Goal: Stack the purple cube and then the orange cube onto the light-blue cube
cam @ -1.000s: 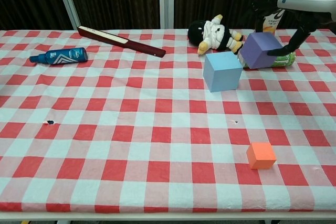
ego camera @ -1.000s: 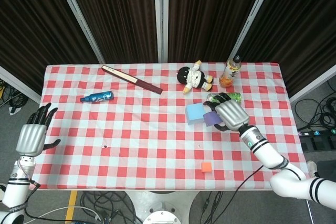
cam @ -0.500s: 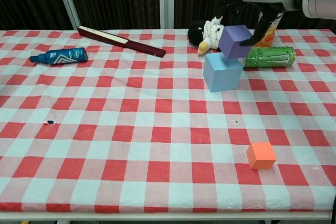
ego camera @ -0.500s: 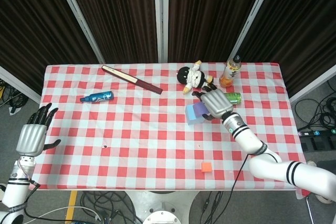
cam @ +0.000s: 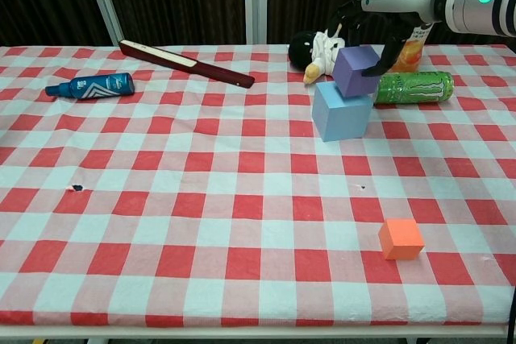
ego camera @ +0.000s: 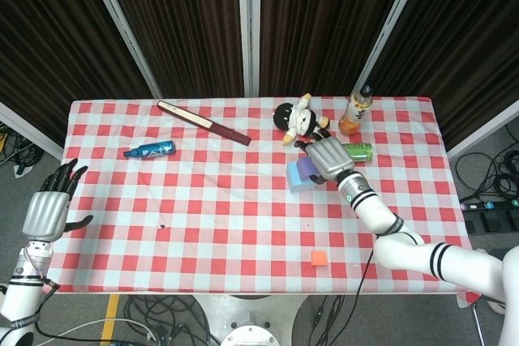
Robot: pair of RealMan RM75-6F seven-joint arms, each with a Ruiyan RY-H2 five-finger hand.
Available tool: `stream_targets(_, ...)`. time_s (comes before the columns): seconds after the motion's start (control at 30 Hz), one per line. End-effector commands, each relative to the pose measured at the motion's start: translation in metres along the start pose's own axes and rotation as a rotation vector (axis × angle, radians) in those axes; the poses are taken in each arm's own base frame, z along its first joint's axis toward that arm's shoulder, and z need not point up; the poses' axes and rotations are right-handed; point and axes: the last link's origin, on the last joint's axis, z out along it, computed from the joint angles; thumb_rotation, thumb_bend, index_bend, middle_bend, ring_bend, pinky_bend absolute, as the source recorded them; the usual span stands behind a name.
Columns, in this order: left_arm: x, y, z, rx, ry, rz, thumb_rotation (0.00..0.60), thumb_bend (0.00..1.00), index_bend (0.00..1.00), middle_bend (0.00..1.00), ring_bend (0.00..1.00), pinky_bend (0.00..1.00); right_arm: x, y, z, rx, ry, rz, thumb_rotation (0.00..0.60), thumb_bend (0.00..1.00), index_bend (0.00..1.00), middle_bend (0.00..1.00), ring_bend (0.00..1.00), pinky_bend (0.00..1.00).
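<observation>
The light-blue cube (cam: 341, 112) (ego camera: 298, 177) stands right of the table's middle. The purple cube (cam: 355, 71) (ego camera: 306, 168) sits tilted on its top right part, gripped by my right hand (cam: 364, 28) (ego camera: 326, 156), whose fingers wrap it from above and behind. Near the front right edge the small orange cube (cam: 401, 238) (ego camera: 319, 258) lies alone on the cloth. My left hand (ego camera: 50, 208) hangs off the table's left side with fingers spread and nothing in it; the chest view does not show it.
Just right of the cubes lies a green can (cam: 414, 86) on its side. A plush doll (cam: 326, 52) and an orange drink bottle (ego camera: 355, 109) stand behind. A dark red fan (cam: 185, 63) and a blue bottle (cam: 89, 84) lie at the back left.
My right hand carried the purple cube left from beside the green can, up over the light-blue cube, and has lowered it onto that cube's top. The left hand stayed put.
</observation>
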Motion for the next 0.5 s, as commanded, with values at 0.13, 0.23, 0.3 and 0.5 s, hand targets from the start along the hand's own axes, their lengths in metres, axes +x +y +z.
stream_targets(0.13,0.001,-0.001,0.000,0.002,0.002,-0.003,0.600,0.00,0.16,0.12,0.08,0.18,0.000,-0.003,0.002,-0.012,0.009,0.007,0.600,0.19,0.21,0.44,0.15,0.12)
stream_targets(0.23,0.001,-0.001,0.000,0.002,0.002,-0.006,0.600,0.00,0.16,0.12,0.08,0.18,0.002,-0.006,0.001,-0.024,0.020,0.014,0.600,0.20,0.21,0.44,0.15,0.12)
stream_targets(0.3,0.002,-0.001,0.000,0.002,0.003,-0.009,0.600,0.00,0.16,0.12,0.08,0.18,0.003,-0.008,-0.001,-0.035,0.023,0.019,0.600,0.20,0.21,0.44,0.15,0.12)
stream_targets(0.5,0.003,-0.001,-0.001,-0.002,0.010,-0.017,0.600,0.00,0.16,0.12,0.08,0.18,0.002,-0.015,-0.005,-0.054,-0.003,0.042,0.600,0.20,0.21,0.44,0.16,0.12)
